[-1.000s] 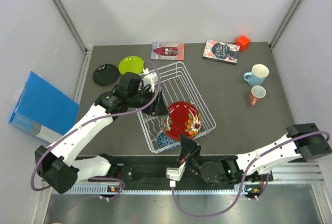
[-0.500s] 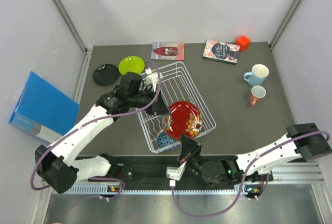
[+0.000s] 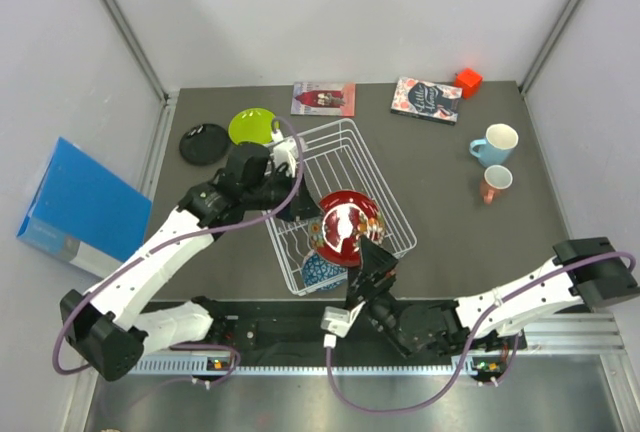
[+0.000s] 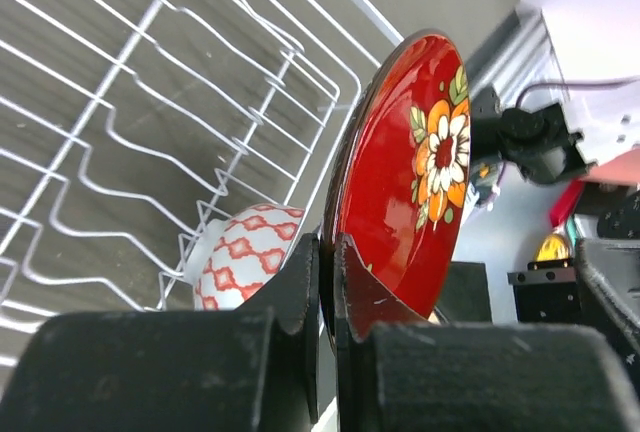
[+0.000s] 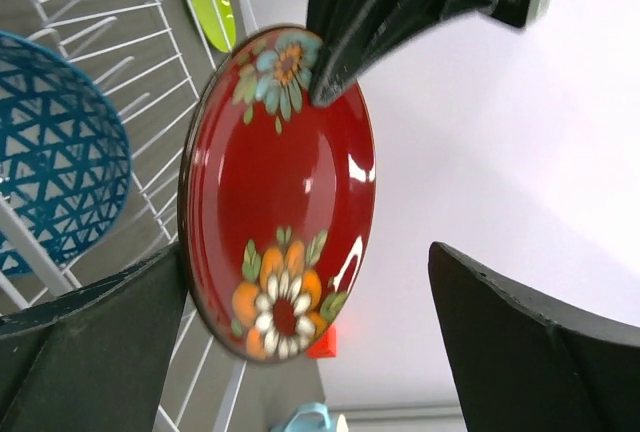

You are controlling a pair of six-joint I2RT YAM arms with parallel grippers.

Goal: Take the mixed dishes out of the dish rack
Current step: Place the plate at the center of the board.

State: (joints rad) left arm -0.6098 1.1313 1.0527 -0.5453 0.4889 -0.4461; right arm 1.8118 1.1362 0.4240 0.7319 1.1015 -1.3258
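red patterned plate (image 4: 400,182) in left gripper (image 4: 327,252), dark tabletop (image 3: 450,232), pale walls (image 3: 350,12)

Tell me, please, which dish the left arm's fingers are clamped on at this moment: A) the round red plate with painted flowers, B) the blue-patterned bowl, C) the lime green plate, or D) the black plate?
A: in the left wrist view the left arm's fingers pinch the rim of the round red plate with painted flowers.
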